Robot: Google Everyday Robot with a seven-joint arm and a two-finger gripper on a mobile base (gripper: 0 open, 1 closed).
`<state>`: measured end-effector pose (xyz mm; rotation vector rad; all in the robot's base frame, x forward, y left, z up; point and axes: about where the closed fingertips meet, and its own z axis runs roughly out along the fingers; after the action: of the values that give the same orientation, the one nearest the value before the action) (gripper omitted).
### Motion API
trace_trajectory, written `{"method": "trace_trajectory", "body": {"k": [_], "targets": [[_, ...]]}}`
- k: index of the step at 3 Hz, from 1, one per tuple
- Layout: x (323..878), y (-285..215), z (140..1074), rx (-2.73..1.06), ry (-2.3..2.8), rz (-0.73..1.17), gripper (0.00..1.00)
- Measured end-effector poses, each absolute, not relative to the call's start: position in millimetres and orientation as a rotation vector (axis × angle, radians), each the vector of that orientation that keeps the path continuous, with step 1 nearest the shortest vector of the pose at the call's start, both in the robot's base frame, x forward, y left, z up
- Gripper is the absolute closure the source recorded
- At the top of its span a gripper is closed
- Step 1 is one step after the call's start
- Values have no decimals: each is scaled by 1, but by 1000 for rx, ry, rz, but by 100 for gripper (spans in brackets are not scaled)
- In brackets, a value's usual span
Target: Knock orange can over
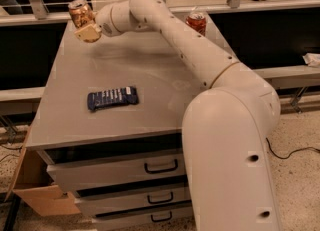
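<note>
The orange can (80, 13), golden-orange with a mottled brown pattern and a silver rim, is above the far left corner of the grey cabinet top (150, 75). It leans to the left. My gripper (89, 31) is closed around the can's lower part, holding it above the top. My arm reaches across the top from the right.
A red-orange soda can (196, 23) stands upright at the far right of the top, behind my arm. A dark blue snack packet (112, 97) lies flat near the front left. Drawers (160, 167) are below the top, and a cardboard box (35, 195) is on the floor at the left.
</note>
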<state>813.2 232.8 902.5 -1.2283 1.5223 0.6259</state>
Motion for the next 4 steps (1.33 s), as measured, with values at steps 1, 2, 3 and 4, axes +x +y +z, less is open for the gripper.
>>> {"method": "trace_trajectory", "body": {"k": [1,2,3,4], "targets": [[810,204,929,-1344,1508,546,100],[803,180,922,-1493,1555,480,100],[787,156,893,-1675,1638,432,100],[766,134,855,-1865,1736,396,100]]}}
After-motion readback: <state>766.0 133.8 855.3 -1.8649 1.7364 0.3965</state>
